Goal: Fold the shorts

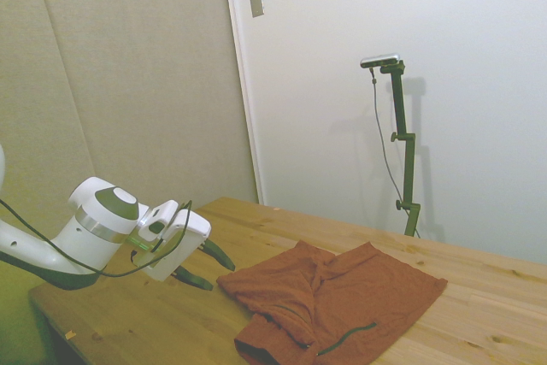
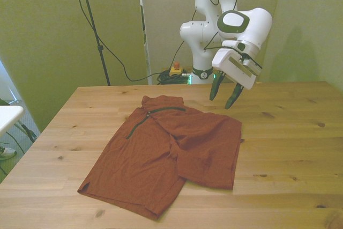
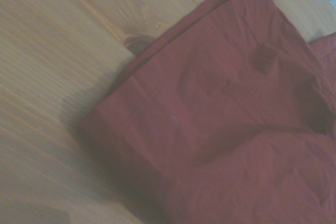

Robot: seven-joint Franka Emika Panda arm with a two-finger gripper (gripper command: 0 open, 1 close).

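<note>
Shorts: rust-orange soft fabric shorts [image 2: 166, 151] with thin dark piping lie on the light wooden plank table [image 2: 289, 148], one part folded over the other so that a doubled layer shows on the front view's right.
Place, front view: centre of the frame, reaching from a collar-like edge near the upper middle down to a hem corner at the lower left.
Place, side view: lower middle to lower right of the frame [image 1: 333, 305], with rumpled folds along the nearer edge.
Piping: a dark line runs from the upper edge of the garment diagonally down toward the front view's left.
Gripper: the white two-finger gripper with dark curved fingers [image 2: 225, 92] hangs in the air above the table, in the upper right part of the front view – past the far edge of the fabric, not touching it.
Gripper, side view: lower left of the frame [image 1: 205, 267], just beside the corner of the cloth, tilted with its tips toward it.
Fingers: spread apart, nothing between them.
Wrist view: a blurred corner of the folded shorts [image 3: 226, 129] over the wood grain [image 3: 58, 56] – a dark shadow lies along the fabric edge.
Arm: the white arm [image 2: 206, 20] rises at the top middle of the front view.
</note>
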